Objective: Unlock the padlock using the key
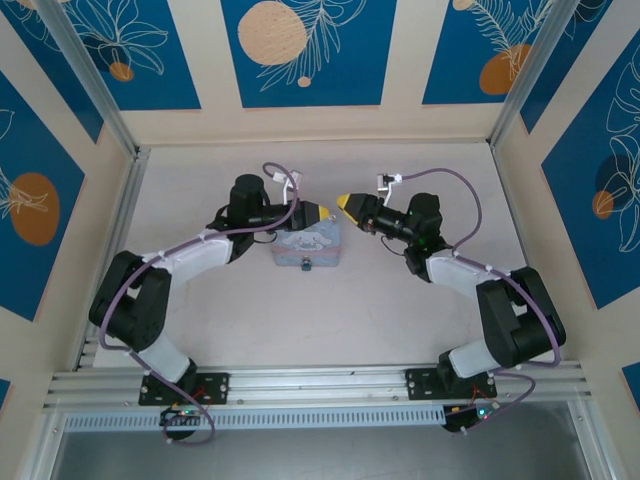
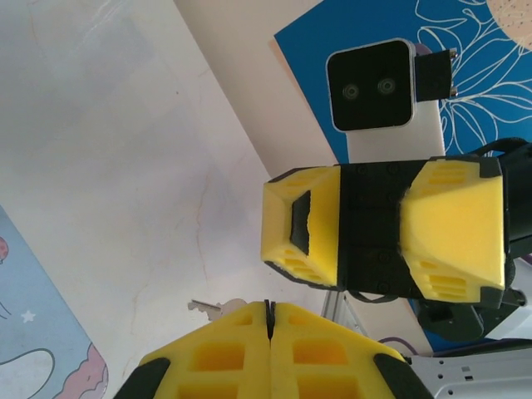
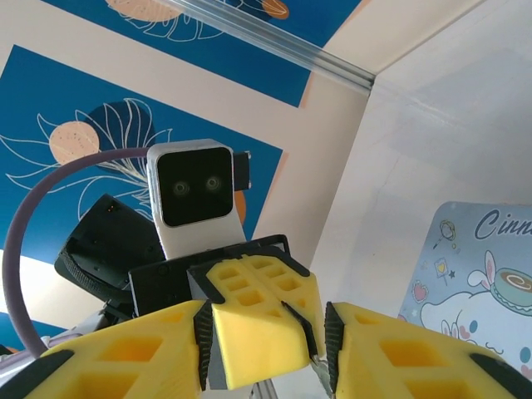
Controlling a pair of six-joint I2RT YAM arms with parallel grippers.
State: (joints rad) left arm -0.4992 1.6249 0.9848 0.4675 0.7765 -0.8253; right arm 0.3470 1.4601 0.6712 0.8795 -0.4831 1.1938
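key [image 2: 204,307] pinched in shut left gripper [image 2: 268,312]; right gripper [image 3: 266,328] fingers half-spread short of its tip.

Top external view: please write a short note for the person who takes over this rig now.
Left gripper: shut, the key sticking out at its tips.
Right gripper: open, facing the left one, nothing seen in it.
Padlock: on the near side of the tin, untouched.
Done: key picked up.
Left to do: put key in padlock, turn, open it.
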